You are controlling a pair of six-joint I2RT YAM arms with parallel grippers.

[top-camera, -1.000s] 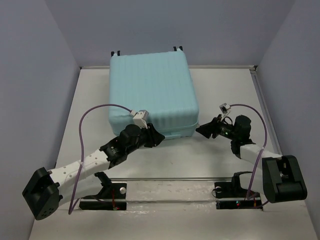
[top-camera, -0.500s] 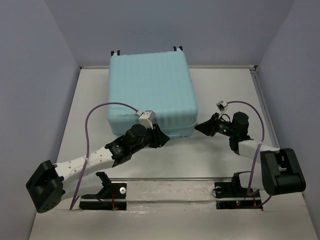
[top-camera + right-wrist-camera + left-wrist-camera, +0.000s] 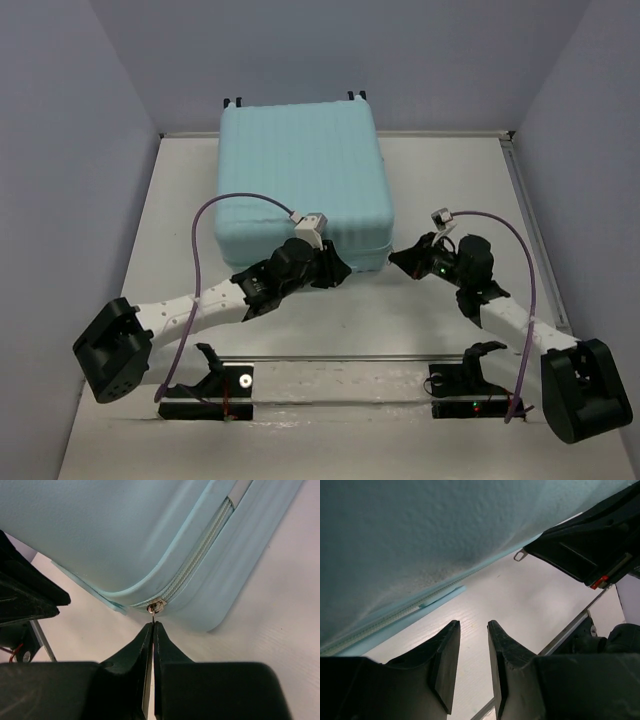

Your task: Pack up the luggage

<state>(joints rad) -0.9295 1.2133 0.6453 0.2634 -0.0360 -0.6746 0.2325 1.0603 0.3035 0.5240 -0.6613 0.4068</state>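
Left hand (image 3: 335, 272) parks at the near edge of the luggage (image 3: 298, 180), which lies flat and closed toward the back of the counter (image 3: 450, 180). The right hand (image 3: 398, 260) is at its near right corner. On the left wrist camera, the fingers (image 3: 445, 655) are slightly apart, holding nothing, with the shell just above. On the right wrist camera, the fingers are pressed together, tips right at the zipper pull (image 3: 156, 606); pinched or not, can't tell.

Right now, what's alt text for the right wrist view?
Right claw, shut, its tips just below the zipper pull at a rounded corner of the mint-blue luggage; whether it pinches the pull is unclear. The closed zipper runs up and right.
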